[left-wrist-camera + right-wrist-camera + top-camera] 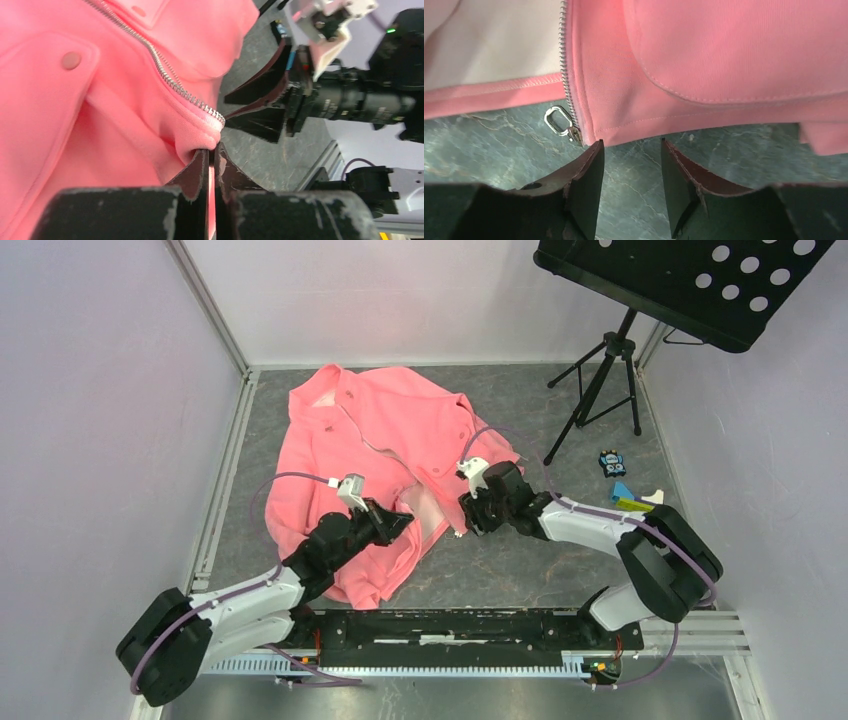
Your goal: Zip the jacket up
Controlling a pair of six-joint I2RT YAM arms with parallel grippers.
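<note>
We note the left gripper (213,150) pinched shut on the jacket (380,430) hem, the right gripper (631,145) parted and empty, zipper pull (556,120) just outside one finger, so closing now likely catches only fabric.

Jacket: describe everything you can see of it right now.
The jacket is coral-pink, fleece-like, lying rumpled on the grey table, collar far from the arms, front unzipped, pale lining showing. Its metal zipper pull sits at one hem corner. The left gripper pinches the other front's bottom corner; the right gripper is open at the hem.
</note>
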